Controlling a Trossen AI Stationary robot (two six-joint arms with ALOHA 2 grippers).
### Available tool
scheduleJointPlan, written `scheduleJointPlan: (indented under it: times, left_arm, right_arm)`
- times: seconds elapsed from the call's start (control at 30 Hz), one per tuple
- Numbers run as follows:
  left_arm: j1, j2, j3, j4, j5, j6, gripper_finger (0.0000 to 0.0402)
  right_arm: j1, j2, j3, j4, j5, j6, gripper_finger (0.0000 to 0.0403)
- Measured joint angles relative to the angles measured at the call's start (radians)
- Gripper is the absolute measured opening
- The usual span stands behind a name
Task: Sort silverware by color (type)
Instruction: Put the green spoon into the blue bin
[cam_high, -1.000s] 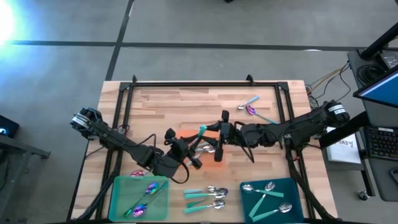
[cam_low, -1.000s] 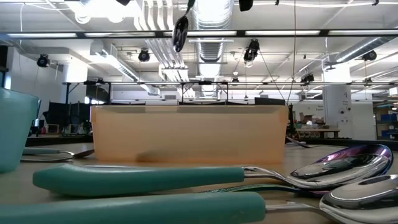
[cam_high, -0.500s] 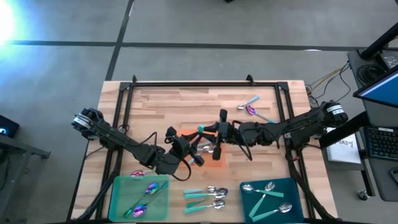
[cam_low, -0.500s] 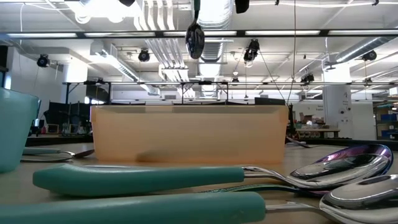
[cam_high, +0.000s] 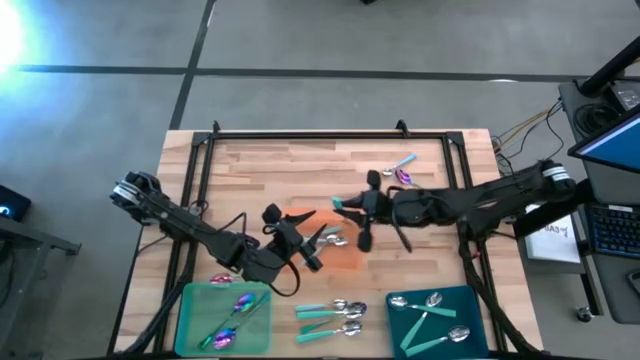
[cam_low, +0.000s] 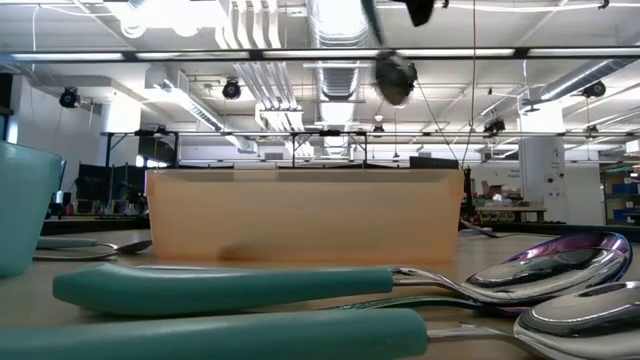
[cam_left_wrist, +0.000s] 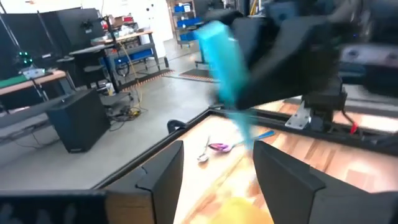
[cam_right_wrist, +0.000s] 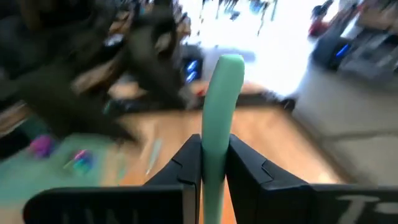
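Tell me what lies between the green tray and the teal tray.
In the high view, loose teal-handled spoons lie on bare table between the green tray and teal tray.

An industrial lab hall: exposed ceiling ducts (cam_low: 340, 25), strip lights, workbenches (cam_left_wrist: 37, 84) with monitors behind.

The light wooden surface (cam_high: 300, 160) carries three flat trays: a green tray (cam_high: 195, 325) at the near left, a teal tray (cam_high: 470, 300) at the near right, and an orange tray (cam_high: 345, 258) near the middle. Between the green and teal trays, a cluster of teal-handled spoons (cam_high: 332, 317) lies directly on the wood. Toward the far right, two more spoons (cam_high: 402, 170) rest together. A pink-bowled spoon (cam_high: 221, 279) lies just beyond the green tray.
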Motion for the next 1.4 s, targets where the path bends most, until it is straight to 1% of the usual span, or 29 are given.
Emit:
scheduleJointPlan:
  times: [0.13, 0.23, 0.37, 0.47, 0.57, 0.73, 0.83, 1.0, 1.1, 1.27, 1.33, 1.4]
  left_arm:
    - [-0.004, -0.040, 0.000, -0.150, -0.006, -0.083, 0.0176]
    - [-0.004, -0.060, 0.000, -0.266, 0.013, -0.172, 0.0170]
    - [0.004, -0.069, 0.000, -0.395, 0.060, -0.280, 0.0164]
    - [0.015, -0.069, 0.000, -0.455, 0.095, -0.343, 0.0162]
    - [0.025, -0.069, 0.000, -0.496, 0.131, -0.372, 0.0161]
    - [0.034, -0.072, 0.000, -0.527, 0.153, -0.384, 0.0161]
    - [0.035, -0.079, 0.000, -0.537, 0.163, -0.385, 0.0161]
    - [0.040, -0.086, 0.000, -0.553, 0.163, -0.384, 0.0161]
    - [0.042, -0.089, 0.000, -0.567, 0.162, -0.384, 0.0161]
    - [0.042, -0.092, 0.000, -0.579, 0.162, -0.384, 0.0161]
    - [0.042, -0.092, 0.000, -0.584, 0.162, -0.384, 0.0161]
    - [0.042, -0.092, 0.000, -0.585, 0.162, -0.384, 0.0161]
  right_arm:
    - [0.003, -0.092, 0.000, -0.253, -0.195, 0.210, 0.0038]
    - [0.023, -0.138, 0.000, -0.382, -0.326, 0.353, 0.0038]
    - [0.072, -0.161, 0.000, -0.530, -0.428, 0.500, 0.0038]
    - [0.117, -0.159, 0.000, -0.633, -0.469, 0.588, 0.0038]
    - [0.166, -0.152, -0.003, -0.707, -0.508, 0.648, 0.0038]
    - [0.249, -0.127, -0.046, -0.710, -0.568, 0.776, 0.0038]
    - [0.287, -0.118, -0.075, -0.697, -0.633, 0.859, 0.0038]
    - [0.324, -0.078, -0.114, -0.695, -0.740, 0.949, 0.0038]
    - [0.335, -0.039, -0.120, -0.686, -0.792, 0.961, 0.0038]
    - [0.336, 0.016, -0.122, -0.695, -0.809, 0.961, 0.0040]
    - [0.336, 0.023, -0.121, -0.696, -0.814, 0.961, 0.0065]
    - [0.336, 0.021, -0.119, -0.701, -0.818, 0.960, 0.0101]
